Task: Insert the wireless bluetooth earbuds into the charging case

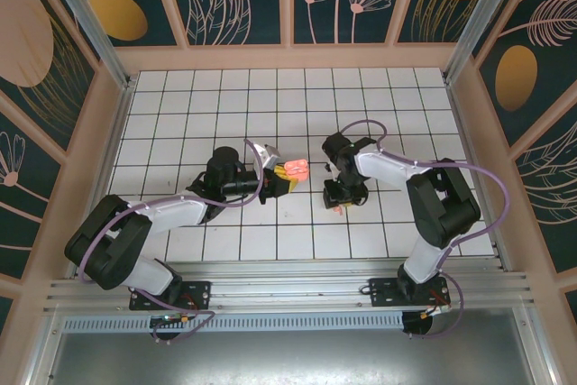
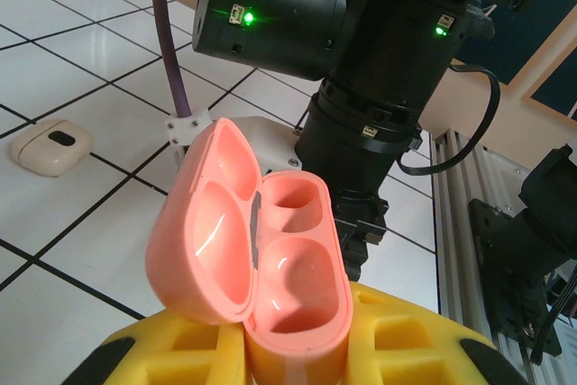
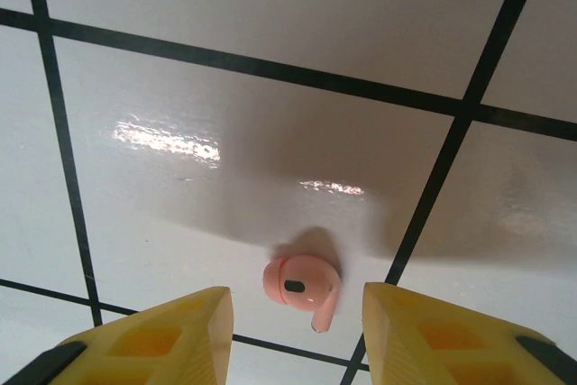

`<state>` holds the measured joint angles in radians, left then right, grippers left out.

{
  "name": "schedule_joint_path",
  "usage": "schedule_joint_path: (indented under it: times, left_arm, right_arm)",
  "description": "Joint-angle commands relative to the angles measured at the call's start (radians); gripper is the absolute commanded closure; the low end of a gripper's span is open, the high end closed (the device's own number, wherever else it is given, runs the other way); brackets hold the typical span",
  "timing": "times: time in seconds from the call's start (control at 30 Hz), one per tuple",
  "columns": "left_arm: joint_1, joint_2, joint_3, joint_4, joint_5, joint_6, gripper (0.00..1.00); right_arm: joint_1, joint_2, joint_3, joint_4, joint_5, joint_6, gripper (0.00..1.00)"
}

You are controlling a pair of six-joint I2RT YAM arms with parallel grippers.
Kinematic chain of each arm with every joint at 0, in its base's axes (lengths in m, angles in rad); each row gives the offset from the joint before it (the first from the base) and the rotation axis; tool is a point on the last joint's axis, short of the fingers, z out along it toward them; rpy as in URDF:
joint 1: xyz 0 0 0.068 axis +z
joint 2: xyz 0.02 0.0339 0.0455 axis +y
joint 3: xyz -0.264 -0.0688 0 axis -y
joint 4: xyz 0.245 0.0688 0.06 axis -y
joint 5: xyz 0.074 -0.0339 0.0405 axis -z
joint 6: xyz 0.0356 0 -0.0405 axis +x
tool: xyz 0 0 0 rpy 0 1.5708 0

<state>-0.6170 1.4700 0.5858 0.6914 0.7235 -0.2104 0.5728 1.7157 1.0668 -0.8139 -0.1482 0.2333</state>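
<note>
Pick-up step: left tool (image 2: 290,353) clamps the open, seemingly empty charging case (image 2: 270,268); right tool (image 3: 297,335), jaws apart, straddles one earbud (image 3: 302,284) on the table (image 3: 270,42) and must next close gently, centred.

Worktop (image 1: 180,96) is glossy white tile with a black grid, picking up soft glare patches. Pale wooden frame (image 1: 288,56) round the far and side edges, dark teal wall panels (image 1: 243,6) with peach leaves and flowers behind it. Aluminium rails (image 1: 270,290) along the near edge.
</note>
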Motion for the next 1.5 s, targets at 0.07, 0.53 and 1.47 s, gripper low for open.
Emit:
schedule_joint_path:
  times: [0.07, 0.53, 1.47]
  left_arm:
    - [0.006, -0.020, 0.024, 0.002, 0.006, 0.019, 0.79]
    - [0.006, -0.026, 0.019, -0.003, 0.004, 0.020, 0.79]
    - [0.004, -0.045, -0.029, 0.087, 0.028, 0.125, 0.77]
  right_arm:
    - [0.032, 0.016, 0.024, -0.041, 0.047, -0.022, 0.57]
    - [0.041, 0.056, 0.024, -0.025, 0.072, -0.031, 0.66]
    - [0.111, -0.388, -0.077, 0.476, 0.114, -0.074, 0.81]
